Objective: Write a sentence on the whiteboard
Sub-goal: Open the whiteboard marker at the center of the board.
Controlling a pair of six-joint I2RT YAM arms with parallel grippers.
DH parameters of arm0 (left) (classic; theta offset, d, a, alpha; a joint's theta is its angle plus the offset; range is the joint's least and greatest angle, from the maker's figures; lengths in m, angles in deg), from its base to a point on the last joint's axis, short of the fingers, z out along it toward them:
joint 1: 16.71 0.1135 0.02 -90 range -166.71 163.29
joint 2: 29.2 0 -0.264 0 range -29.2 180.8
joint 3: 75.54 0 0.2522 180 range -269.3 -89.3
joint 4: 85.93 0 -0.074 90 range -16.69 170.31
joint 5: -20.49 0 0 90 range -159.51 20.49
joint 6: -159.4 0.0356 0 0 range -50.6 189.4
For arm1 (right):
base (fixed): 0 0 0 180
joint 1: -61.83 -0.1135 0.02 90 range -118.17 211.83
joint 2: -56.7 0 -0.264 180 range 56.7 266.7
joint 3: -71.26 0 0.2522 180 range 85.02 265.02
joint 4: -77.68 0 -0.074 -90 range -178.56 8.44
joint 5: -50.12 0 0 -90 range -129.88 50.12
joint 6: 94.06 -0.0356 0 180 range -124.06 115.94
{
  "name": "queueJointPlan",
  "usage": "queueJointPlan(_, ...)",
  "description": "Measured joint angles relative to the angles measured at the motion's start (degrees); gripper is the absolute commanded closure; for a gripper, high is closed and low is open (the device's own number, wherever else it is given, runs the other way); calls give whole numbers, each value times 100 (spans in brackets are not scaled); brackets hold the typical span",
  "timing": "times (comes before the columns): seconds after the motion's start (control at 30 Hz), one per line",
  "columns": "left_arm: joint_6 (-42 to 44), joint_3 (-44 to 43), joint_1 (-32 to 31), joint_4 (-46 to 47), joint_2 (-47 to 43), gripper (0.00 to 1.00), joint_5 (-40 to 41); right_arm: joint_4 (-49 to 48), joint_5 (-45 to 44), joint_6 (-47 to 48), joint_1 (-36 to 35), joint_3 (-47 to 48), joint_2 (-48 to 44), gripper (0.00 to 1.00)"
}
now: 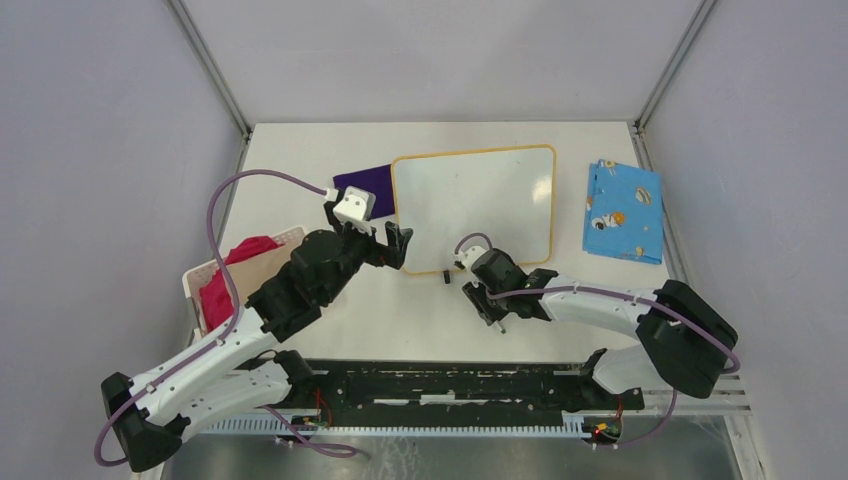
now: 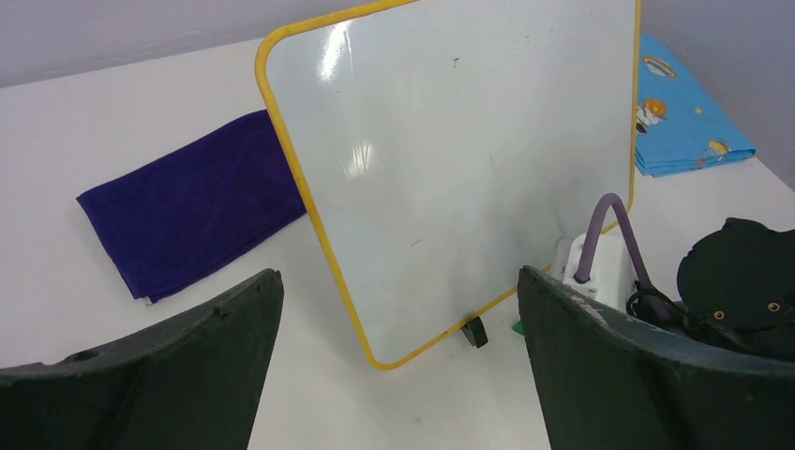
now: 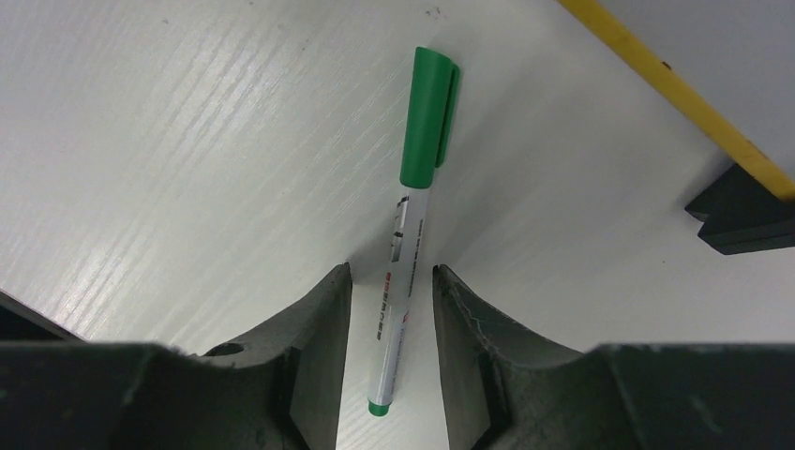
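R gripper: jaws stood part-open astride green marker, which lay on table, gaps both sides, ungripped. L gripper: jaws wide, held nothing. Basket at 9 o'clock held red cloth. Whiteboard sat 12 o'clock, mid-table.

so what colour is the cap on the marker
Green. The marker cap shows best in the right wrist view.
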Motion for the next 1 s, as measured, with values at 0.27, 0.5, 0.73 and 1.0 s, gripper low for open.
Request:
queueJointPlan(0.27, 2, 0, 0, 0, 0, 0, -4, -118, 138, 83, 168, 4, 111, 66)
queueJointPlan(0.5, 0, 0, 0, 0, 0, 0, -4, -306, 192, 149, 271, -2, 170, 81)
queueJointPlan(0.73, 2, 0, 0, -2, 0, 0, -2, -450, 258, 162, 295, -68, 142, 100)
queueJointPlan(1.0, -2, 0, 0, 0, 0, 0, 48, -70, 450, 31, 299, -404, -870, 100)
